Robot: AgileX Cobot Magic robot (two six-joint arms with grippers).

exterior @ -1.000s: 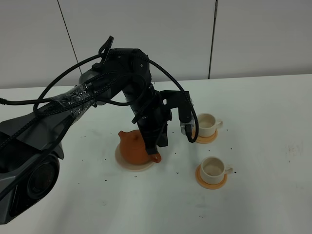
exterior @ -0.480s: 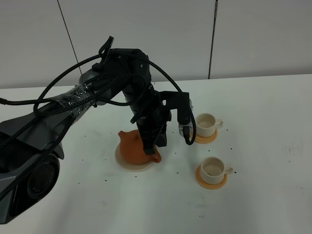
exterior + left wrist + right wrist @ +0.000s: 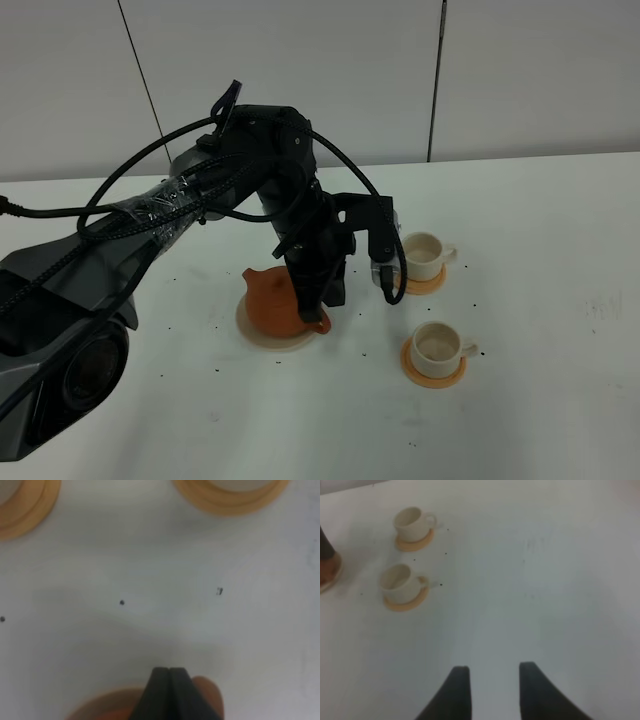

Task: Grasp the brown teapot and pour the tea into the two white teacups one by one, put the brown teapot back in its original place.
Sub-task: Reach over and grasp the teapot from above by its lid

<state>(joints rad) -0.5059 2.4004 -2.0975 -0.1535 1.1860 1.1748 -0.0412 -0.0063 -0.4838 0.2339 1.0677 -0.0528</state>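
Terracotta clay marks the brown teapot point(image 3: 275, 298), which sits directly under the left claw point(image 3: 169, 672) on its beige trivet point(image 3: 262, 335), the original place. The trivet keeps the pot off the worktop point(image 3: 540, 250) and fixes the return position.

The left claw's fingers are pressed together with no gap, low against the side of the teapot that faces the cups. You cannot tell whether a thin part of the handle is caught between them. Judge this as the grasp stage.

The two white teacups point(image 3: 424, 252) stand apart from the left claw, on the side toward the right arm. Each rests on its own tan coaster point(image 3: 432, 377) with its mouth up, ready to receive a pour. The second cup point(image 3: 436, 343) stands near the first but does not touch it. Both interiors look pale; treat them as probably unfilled.

The right claw point(image 3: 490, 690) is spread and holds nothing. It hangs over bare worktop, with the cups well away from it.

No brand, label or writing can be read. Note only dark specks on the worktop.
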